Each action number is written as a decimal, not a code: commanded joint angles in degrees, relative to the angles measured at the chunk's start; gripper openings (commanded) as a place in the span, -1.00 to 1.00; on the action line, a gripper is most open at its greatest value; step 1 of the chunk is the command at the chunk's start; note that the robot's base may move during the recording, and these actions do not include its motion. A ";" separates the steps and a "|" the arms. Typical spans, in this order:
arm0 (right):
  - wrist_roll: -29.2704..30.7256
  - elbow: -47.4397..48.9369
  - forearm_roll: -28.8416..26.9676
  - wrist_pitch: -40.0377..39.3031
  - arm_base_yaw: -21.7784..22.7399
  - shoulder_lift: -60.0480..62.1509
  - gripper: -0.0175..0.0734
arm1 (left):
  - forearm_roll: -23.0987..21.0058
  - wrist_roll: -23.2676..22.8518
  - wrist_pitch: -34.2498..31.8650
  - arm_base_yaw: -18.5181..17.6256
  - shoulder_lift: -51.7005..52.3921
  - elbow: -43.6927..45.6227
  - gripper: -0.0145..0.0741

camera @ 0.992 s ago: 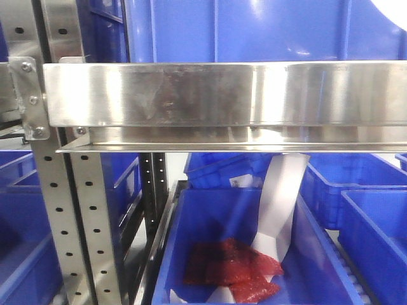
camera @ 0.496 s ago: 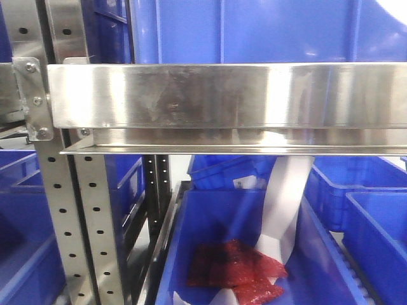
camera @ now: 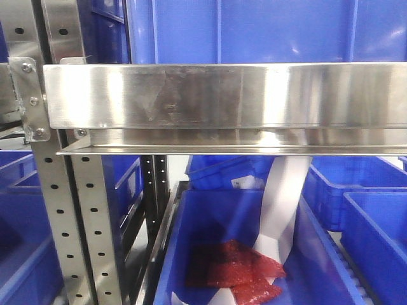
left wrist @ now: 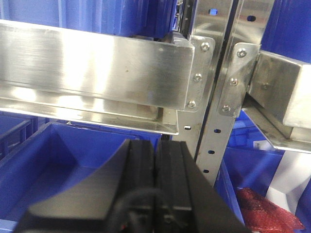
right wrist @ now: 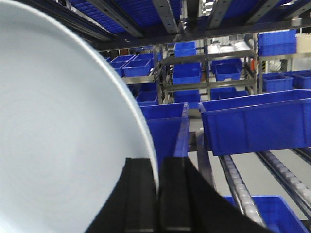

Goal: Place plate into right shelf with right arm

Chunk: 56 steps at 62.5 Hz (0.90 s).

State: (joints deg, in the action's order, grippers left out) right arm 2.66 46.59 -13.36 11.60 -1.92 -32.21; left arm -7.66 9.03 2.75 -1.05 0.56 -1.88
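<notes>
Two grippers show, each in its own wrist view. The right gripper (right wrist: 158, 191) is clamped on the plate (right wrist: 58, 136): its two black fingers (right wrist: 138, 199) stand either side of the plate's edge, with the rim running down into the narrow slit between them. The white plate fills the left half of that view, glossy and unmarked, held up on edge, not lying flat. Past it are blue bins (right wrist: 252, 124) on roller rails, and further racks of blue bins stand well behind.

The left gripper (left wrist: 155, 179) has its black fingers pressed together with nothing between them. It sits low in the left wrist view, just in front of the left shelf (left wrist: 97, 68), whose wide shiny rail is bolted to a perforated upright (left wrist: 214, 121). Under the rail is a blue bin (left wrist: 43, 155), and at lower right the corner of a red packet (left wrist: 265, 213) lies in another bin.

In the front view the right shelf's steel rail (camera: 222, 95) crosses most of the width. Below it an open blue bin (camera: 254, 254) holds red packets (camera: 238, 273) and a strip of white paper (camera: 283, 203) standing up against the bin's back. The plate is not seen in this view, nor is either gripper.
</notes>
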 commanded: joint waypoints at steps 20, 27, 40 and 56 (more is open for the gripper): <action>0.23 22.16 -1.68 -9.32 -8.18 -26.58 -0.50 | -0.47 -0.40 -5.16 -0.11 0.59 -0.59 -0.96; 0.23 25.98 -1.68 -12.87 -8.64 -32.94 -0.50 | -0.47 -0.40 -5.16 -0.11 0.59 -0.59 -0.96; 0.23 31.14 -1.68 -12.86 -8.72 -42.65 -0.49 | -0.47 -0.40 -5.16 -0.11 0.59 -0.59 -0.96; 0.23 31.79 -1.68 -10.86 -9.43 -47.58 -0.06 | -0.47 -0.40 -5.16 -0.11 0.59 -0.59 -0.96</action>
State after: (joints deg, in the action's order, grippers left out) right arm 2.66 75.73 -14.39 5.29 -11.09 -81.51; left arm -7.66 9.03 2.75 -1.05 0.56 -1.88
